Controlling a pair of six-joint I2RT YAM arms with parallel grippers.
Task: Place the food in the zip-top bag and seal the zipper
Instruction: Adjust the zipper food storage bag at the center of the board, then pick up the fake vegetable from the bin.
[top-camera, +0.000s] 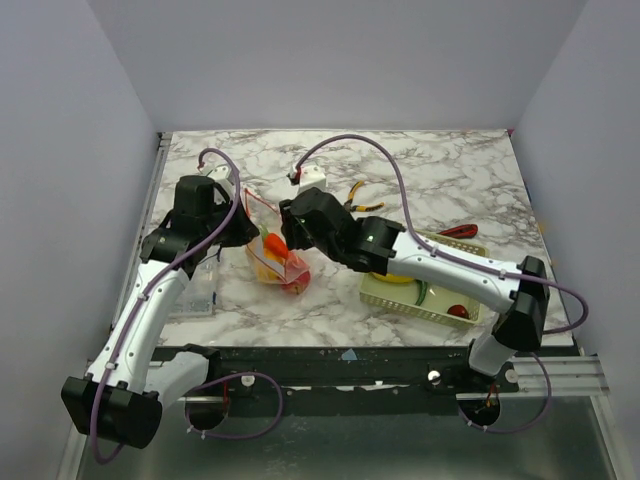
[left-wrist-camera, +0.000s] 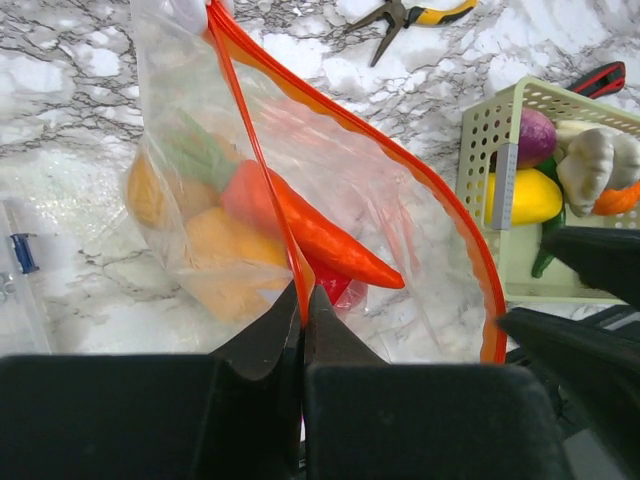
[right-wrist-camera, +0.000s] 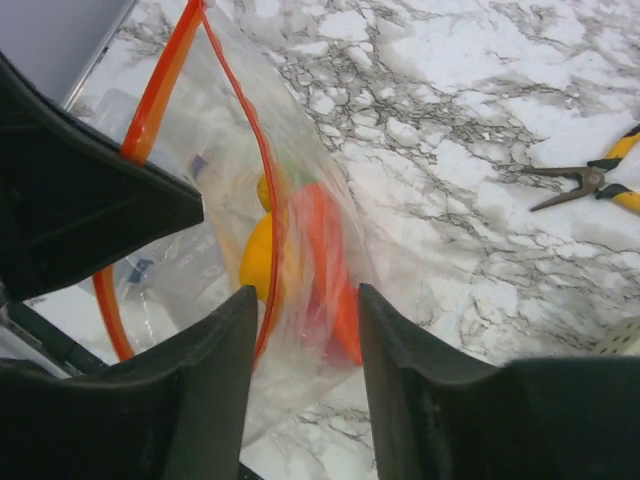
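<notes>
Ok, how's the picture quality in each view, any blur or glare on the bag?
Top view: even soft light, sharp, no hard shadows. Left wrist: bag film hazes the food inside; left fingers read black, no detail. Right wrist: right fingers dark and soft, marble behind crisp.

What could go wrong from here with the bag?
The left tool pinches only the thin zipper; the loaded bag may slip free. The right tool stands open beside the bag wall; closing there could trap the long orange piece. Food lies in the basket; sealing now would leave it out.
</notes>
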